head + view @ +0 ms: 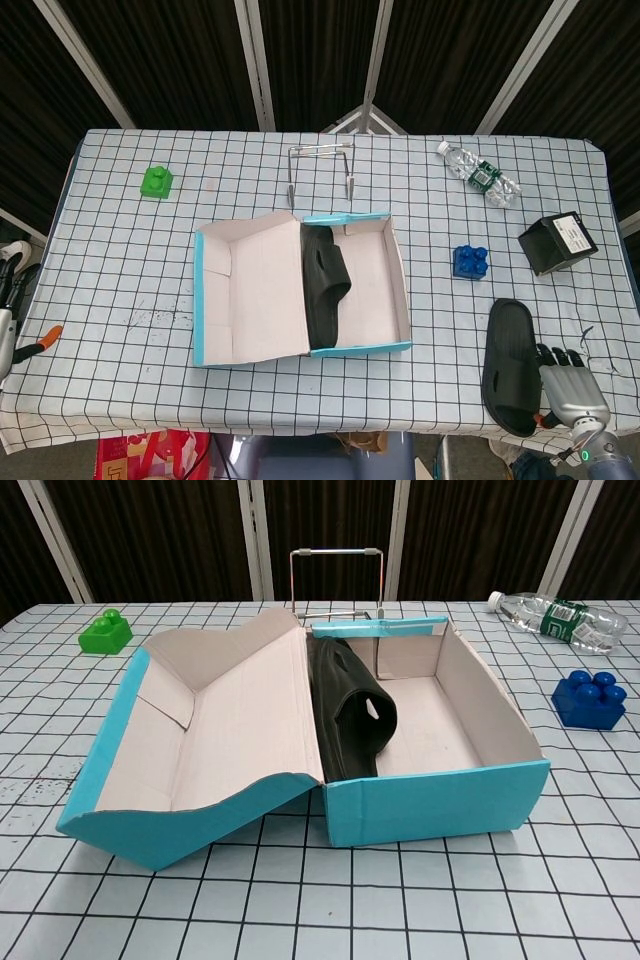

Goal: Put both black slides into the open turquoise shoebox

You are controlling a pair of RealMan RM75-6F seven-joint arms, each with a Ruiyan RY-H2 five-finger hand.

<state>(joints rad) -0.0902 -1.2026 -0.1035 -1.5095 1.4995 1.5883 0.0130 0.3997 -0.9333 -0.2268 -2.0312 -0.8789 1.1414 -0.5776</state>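
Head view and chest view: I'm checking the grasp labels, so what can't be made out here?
- Right robot hand: head view, low at the frame edge beside the loose slide; contact unclear.
- Left robot hand: cut off by the left edge.
- Boxed slide: chest view, partly hidden by the shoebox wall.

No text can be read in either view. The clear plastic water bottle (pixel 479 175) carries a dark green label with a small white patch, but its print is too small to make out. The small black box (pixel 558 242) has a white sticker with tiny lines on top, also not legible.
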